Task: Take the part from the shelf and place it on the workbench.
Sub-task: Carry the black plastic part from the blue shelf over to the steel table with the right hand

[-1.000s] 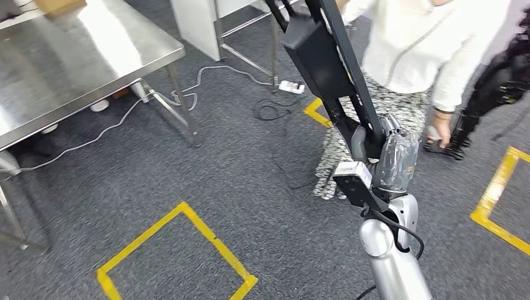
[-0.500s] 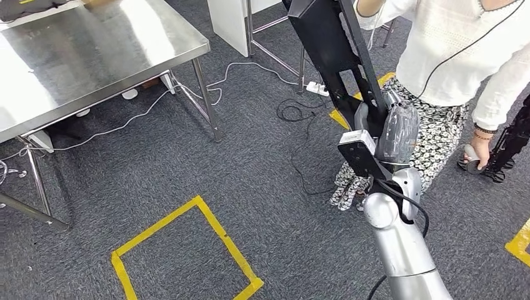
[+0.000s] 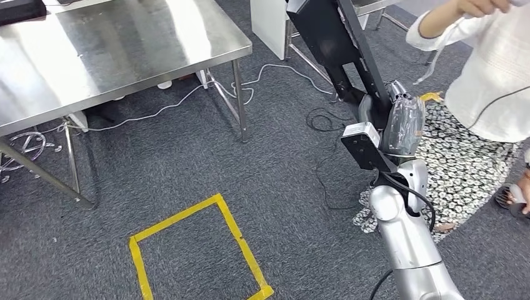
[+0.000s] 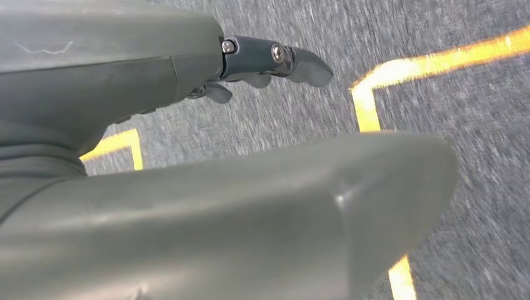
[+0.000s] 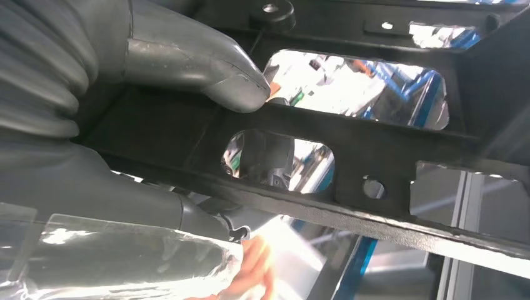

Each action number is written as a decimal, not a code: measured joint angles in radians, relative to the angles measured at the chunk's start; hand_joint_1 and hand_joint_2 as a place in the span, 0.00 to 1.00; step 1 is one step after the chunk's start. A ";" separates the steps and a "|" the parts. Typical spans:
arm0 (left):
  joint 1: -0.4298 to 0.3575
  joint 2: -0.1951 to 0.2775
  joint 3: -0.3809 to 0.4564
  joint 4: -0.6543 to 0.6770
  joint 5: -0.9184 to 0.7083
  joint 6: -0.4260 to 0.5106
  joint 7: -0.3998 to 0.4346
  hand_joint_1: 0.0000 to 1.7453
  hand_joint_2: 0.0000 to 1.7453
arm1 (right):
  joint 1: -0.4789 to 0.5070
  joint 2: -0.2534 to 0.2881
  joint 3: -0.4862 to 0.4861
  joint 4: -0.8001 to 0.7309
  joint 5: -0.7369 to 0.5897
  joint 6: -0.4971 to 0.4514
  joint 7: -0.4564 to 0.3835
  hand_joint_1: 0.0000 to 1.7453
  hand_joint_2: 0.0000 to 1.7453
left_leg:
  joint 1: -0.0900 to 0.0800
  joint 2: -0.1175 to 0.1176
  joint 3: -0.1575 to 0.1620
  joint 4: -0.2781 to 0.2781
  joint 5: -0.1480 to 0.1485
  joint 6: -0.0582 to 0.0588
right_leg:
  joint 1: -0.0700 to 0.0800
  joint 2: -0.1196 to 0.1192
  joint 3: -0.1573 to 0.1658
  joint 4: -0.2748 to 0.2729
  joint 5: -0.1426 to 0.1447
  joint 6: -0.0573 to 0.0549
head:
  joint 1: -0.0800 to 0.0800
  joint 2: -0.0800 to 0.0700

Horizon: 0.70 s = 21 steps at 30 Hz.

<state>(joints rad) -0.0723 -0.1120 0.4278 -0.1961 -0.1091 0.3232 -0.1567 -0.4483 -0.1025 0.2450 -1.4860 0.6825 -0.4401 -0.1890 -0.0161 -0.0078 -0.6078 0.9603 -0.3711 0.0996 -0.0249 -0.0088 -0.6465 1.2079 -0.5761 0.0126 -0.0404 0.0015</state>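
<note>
My right hand (image 3: 387, 122) grips a long black metal part (image 3: 331, 44), a frame with cut-out holes, and holds it raised over the carpet. In the right wrist view the grey thumb (image 5: 206, 65) presses on a bar of the black part (image 5: 375, 162), with the fingers wrapped behind it. The stainless steel workbench (image 3: 125, 50) stands at the upper left, well to the left of the part. My left hand (image 4: 275, 59) hangs over the grey carpet with its fingers apart and nothing in them.
A person in a white top (image 3: 487, 81) and patterned skirt stands close on the right. A yellow tape square (image 3: 194, 250) marks the carpet below the workbench. White cables (image 3: 187, 100) run under the bench legs. A white cabinet (image 3: 269, 22) stands behind.
The whole picture has shifted, so the camera has turned: the workbench now fills more of the upper left and the person sits further right. My right hand still holds the black part the same way.
</note>
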 joint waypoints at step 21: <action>0.017 0.003 0.012 0.003 0.007 0.012 -0.006 0.00 0.00 | -0.067 0.004 0.044 0.077 -0.030 0.001 -0.007 1.00 1.00 | 0.016 0.044 -0.103 0.161 -0.038 -0.033 | 0.001 -0.046 0.075 -0.163 0.075 0.000 | -0.005 0.000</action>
<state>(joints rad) -0.0552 -0.1092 0.4401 -0.1935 -0.1020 0.3355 -0.1631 -0.5155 -0.0990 0.2887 -1.4095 0.6522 -0.4391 -0.1956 -0.0004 0.0366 -0.7104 1.1214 -0.4092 0.0671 -0.0242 -0.0546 -0.5719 1.0445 -0.5009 0.0129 -0.0456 0.0015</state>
